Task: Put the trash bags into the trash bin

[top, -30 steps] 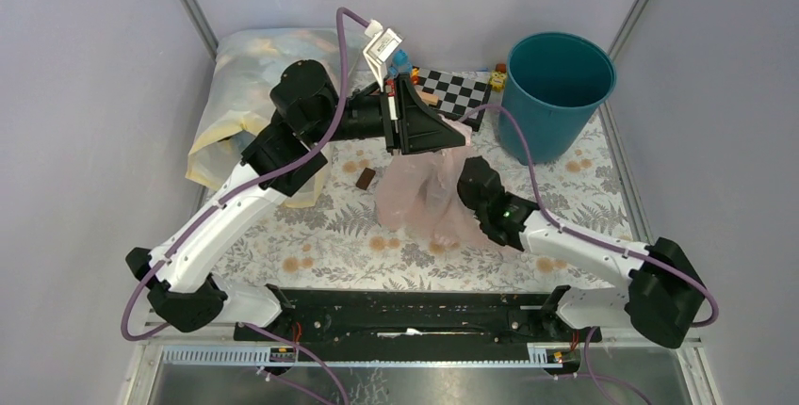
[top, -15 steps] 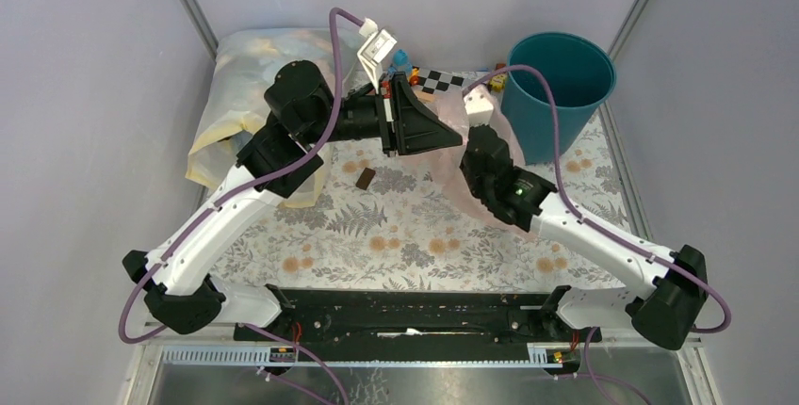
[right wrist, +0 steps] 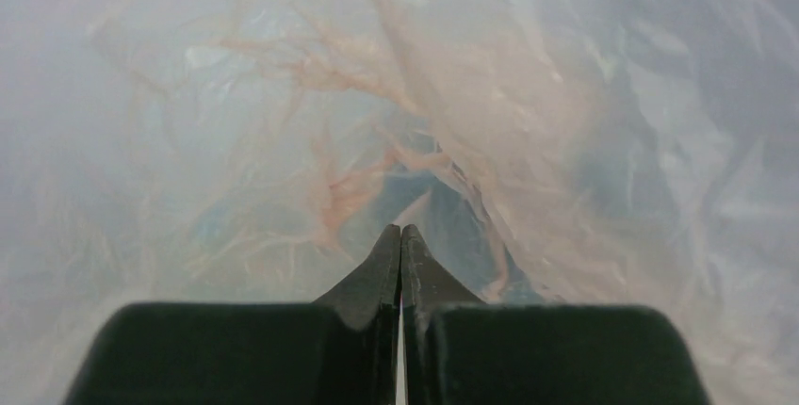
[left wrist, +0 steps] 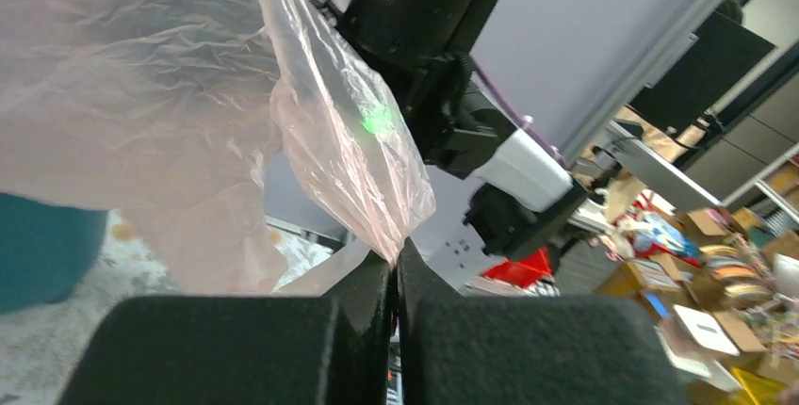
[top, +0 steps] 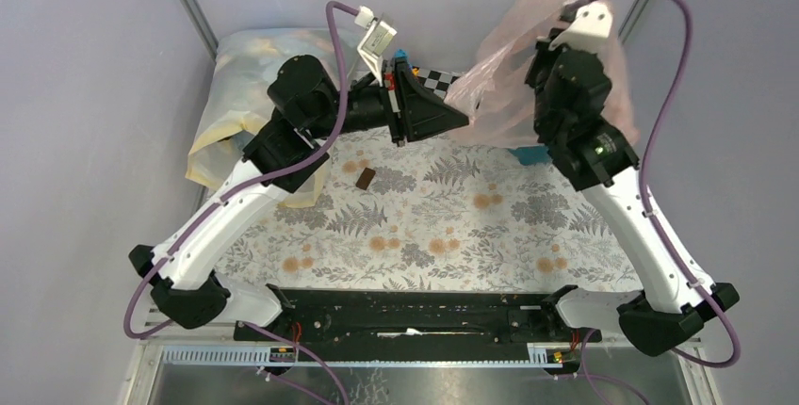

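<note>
The pale-pink trash bag (top: 509, 75) hangs spread in the air between my two grippers at the back right. My left gripper (top: 464, 121) is shut on one corner of it, and in the left wrist view (left wrist: 396, 259) the film (left wrist: 141, 94) fans up and left from the tips. My right gripper (right wrist: 400, 232) is shut, raised high, with the bag's film (right wrist: 565, 94) filling its view. In the top view its fingertips are hidden by its wrist and the bag. The teal trash bin (top: 529, 154) is almost wholly covered by the bag. The bin's teal side (left wrist: 38, 245) shows in the left wrist view.
A large milky-yellow sack (top: 236, 75) lies at the back left. A checkered board (top: 438, 77) sits behind the left gripper. A small brown piece (top: 366, 177) lies on the floral tablecloth (top: 424, 235). Grey walls and metal posts (top: 188, 0) enclose the table.
My right arm has swung up and to the back right, lifting the bag off the table and over the bin. The left gripper has barely moved, still gripping its corner.
</note>
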Robot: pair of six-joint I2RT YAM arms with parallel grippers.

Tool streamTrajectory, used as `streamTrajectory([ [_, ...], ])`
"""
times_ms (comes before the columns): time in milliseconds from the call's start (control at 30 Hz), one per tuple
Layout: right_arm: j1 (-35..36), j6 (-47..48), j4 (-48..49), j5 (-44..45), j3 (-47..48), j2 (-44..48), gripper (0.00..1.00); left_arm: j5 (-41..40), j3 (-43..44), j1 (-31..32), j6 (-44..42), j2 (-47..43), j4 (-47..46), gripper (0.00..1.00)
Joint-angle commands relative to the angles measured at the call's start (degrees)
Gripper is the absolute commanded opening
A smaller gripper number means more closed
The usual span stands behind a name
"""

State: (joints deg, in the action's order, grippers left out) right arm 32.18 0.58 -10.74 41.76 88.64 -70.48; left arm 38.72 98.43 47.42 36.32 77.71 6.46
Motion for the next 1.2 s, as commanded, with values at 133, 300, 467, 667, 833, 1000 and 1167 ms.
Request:
streamTrajectory([
  [133,-11.5,0.0,-11.0,-1.2,12.6,-8.9,0.00,-6.7,8.9,-1.7,-4.0,11.2,-2.6,0.00],
  [300,-18.8,-3.9,-15.9,-9.5,15.5,-13.0,0.00,-7.0,12.8,-2.6,-4.0,16.1,-2.7,0.00],
  [467,-24.9,-7.2,-21.5,-18.5,18.8,-19.3,0.00,-7.3,13.7,-3.7,-3.8,18.9,-6.1,0.00],
  [667,-27.5,-9.1,-30.2,-29.0,31.7,-31.2,0.00,-7.0,19.8,-5.3,-3.4,23.2,-5.6,0.00],
  [833,-27.5,-11.2,-36.7,-27.5,39.0,-37.6,0.02,-8.3,19.7,-6.9,-3.1,23.4,-8.0,0.00],
  [1000,-27.9,-12.2,-36.4,-19.7,32.9,-37.5,0.01,-8.8,17.0,-8.0,-2.4,23.6,-11.1,0.00],
  [1167,-28.2,-12.9,-36.6,-21.5,31.2,-41.0,0.00,-7.6,16.4,-8.6,-0.6,25.0,-13.8,0.00],
])
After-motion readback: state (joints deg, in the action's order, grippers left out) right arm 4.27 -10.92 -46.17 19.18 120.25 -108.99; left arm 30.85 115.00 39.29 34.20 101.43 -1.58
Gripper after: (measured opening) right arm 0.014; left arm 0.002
